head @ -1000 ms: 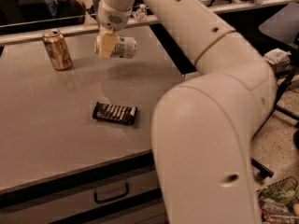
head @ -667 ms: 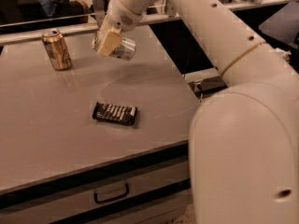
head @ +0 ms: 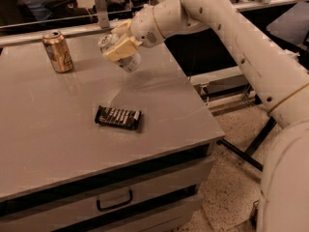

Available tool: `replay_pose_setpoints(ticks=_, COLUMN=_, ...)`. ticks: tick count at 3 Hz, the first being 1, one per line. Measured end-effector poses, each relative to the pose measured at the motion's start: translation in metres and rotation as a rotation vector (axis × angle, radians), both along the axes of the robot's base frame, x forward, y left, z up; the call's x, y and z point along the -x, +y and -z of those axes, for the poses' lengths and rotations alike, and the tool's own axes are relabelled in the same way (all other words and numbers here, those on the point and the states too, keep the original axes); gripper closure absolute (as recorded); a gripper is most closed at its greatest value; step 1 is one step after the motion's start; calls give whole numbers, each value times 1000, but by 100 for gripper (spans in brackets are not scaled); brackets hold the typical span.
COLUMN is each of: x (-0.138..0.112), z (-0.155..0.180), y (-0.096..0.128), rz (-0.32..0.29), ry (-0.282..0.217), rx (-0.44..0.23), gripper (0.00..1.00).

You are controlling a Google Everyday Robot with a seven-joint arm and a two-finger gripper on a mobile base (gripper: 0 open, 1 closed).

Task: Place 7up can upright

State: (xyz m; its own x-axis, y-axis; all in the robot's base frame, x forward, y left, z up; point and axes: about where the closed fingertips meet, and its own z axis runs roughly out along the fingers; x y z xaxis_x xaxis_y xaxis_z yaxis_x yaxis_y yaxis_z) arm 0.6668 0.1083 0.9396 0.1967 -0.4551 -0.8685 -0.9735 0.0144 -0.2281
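Camera view, the only one: gripper (head: 117, 45) hangs over the far part of the table (head: 53, 149), its tan fingers (head: 126, 46) closed across the middle of the 7up can (head: 130, 62), which is clear of the surface and throws a shadow below. Compared with a second ago the 7up can sits in much the same spot but at a new angle: it lay nearly on its side then, and now it slants, silver top up and to the left, base down and to the right (the arm's bulk has also swung out of the foreground). That reads as the wrist turning it toward vertical, so the task looks about midway; more rotation and a descent remain before release. Well to the left the gold can (head: 58, 51) stands upright, and the snack bar (head: 118, 118) lies flat nearer the front edge, both apart from the likely landing place.
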Motion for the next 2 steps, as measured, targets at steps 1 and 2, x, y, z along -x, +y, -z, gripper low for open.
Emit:
replay_pose_setpoints(ticks=1, x=5, z=-4, y=-10, rz=19, ry=20, rx=-146, gripper=100)
replay_pose_setpoints(ticks=2, x=6, z=-7, y=-20, rz=42, ry=49, rx=-251, gripper=100)
